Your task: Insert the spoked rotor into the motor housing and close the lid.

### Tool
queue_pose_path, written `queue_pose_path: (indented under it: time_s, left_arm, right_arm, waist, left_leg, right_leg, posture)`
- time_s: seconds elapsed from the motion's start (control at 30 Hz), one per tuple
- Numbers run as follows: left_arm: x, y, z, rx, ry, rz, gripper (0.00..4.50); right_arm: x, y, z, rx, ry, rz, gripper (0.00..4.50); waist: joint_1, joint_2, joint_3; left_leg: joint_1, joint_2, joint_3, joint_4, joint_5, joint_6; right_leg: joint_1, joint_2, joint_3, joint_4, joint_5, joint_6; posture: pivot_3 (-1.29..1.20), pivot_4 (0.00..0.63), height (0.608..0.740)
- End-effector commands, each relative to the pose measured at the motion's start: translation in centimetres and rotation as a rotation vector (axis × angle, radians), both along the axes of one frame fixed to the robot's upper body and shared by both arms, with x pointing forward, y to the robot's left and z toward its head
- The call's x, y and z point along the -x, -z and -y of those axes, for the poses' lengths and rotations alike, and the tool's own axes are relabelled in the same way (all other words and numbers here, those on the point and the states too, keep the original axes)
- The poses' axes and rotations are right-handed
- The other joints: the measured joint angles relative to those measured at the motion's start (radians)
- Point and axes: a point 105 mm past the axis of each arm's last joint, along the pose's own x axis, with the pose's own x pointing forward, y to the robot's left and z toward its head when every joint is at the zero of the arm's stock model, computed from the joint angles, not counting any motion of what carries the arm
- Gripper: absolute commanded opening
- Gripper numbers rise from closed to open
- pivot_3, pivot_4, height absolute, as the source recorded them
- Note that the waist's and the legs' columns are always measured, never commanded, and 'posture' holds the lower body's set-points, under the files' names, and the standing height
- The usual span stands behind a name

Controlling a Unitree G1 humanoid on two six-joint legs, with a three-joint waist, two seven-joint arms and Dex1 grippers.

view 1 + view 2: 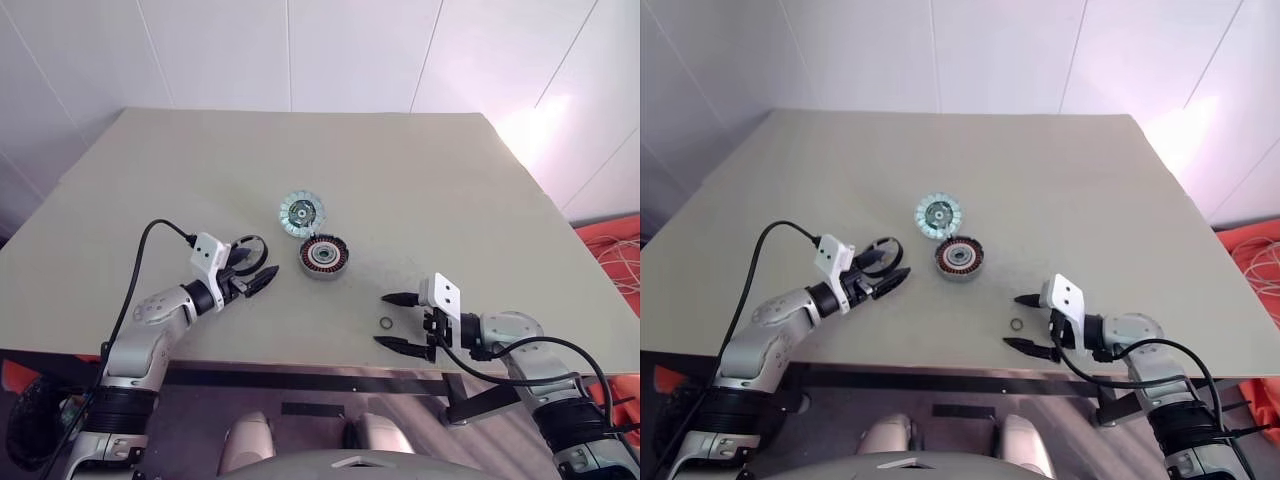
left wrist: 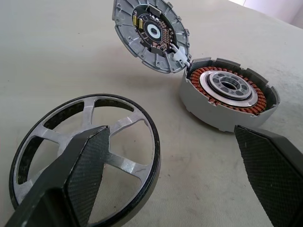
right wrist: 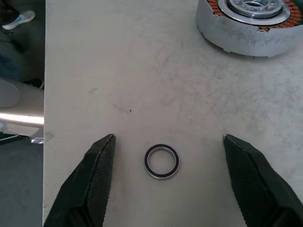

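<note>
Table (image 1: pixel 420 170): beige, white wall behind
Motor housing (image 1: pixel 324 257): centre, lid (image 1: pixel 302 213) just beyond
Left gripper (image 1: pixel 254 270): released, over spoked rotor (image 2: pixel 85 158)
Right gripper (image 1: pixel 397 322): spread, straddling small ring (image 3: pixel 162 161)

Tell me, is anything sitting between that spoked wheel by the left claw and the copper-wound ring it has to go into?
Nothing visible does. The spoked rotor is tilted up on its edge at the open left gripper, with bare tabletop between it and the motor housing. The lid stands tilted open at the housing's far side, off that path.
</note>
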Motion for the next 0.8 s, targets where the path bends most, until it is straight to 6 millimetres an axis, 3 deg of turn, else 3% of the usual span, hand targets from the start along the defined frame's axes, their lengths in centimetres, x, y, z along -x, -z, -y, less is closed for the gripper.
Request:
queue_pose_path:
  time_s: [0.03,0.33,0.43,0.6,0.8]
  left_arm:
    - [-0.3,-1.1,-0.1,0.002,0.001,0.046,4.5]
    - [-0.3,-1.1,-0.1,0.001,0.001,0.049,4.5]
    - [-0.4,-1.2,0.0,0.001,0.001,0.05,4.5]
    - [-0.4,-1.4,0.0,0.002,0.002,0.052,4.5]
    - [-0.5,-1.4,-0.1,0.001,0.003,0.054,4.5]
  right_arm:
    - [0.0,0.2,0.2,0.0,0.0,0.01,2.8]
    - [-0.2,0.1,0.5,0.001,0.003,0.013,2.8]
    - [-0.1,0.3,0.8,0.0,0.004,-0.007,2.35]
    - [-0.1,0.2,1.3,0.01,0.013,-0.008,0.72]
    - [0.4,1.2,1.9,0.02,0.025,-0.023,0.72]
  waist:
    - [0.0,0.0,0.0]
    - [0.0,0.0,0.0]
    - [0.0,0.0,0.0]
    - [0.0,0.0,0.0]
    - [0.004,-0.001,0.0]
  left_leg:
    - [0.0,0.0,0.0,0.0,0.0,0.0]
    - [0.001,0.0,0.0,0.0,0.0,0.0]
    - [0.001,0.0,0.0,0.0,0.0,0.0]
    - [0.001,0.0,0.0,0.0,0.0,0.0]
    - [0.001,-0.001,0.0,0.0,0.0,0.0]
  right_leg:
    - [0.0,0.0,0.0,0.0,0.0,0.0]
    - [0.001,0.0,0.0,0.0,0.0,0.0]
    - [0.001,0.0,0.0,0.0,0.0,0.0]
    - [0.002,0.0,0.0,0.0,0.0,0.0]
    - [0.002,-0.001,-0.001,0.0,0.0,0.0]
  posture:
    - [0.0,0.0,0.74]
    - [0.0,0.0,0.74]
    - [0.0,0.0,0.74]
    - [0.0,0.0,0.74]
    - [0.0,0.0,0.74]
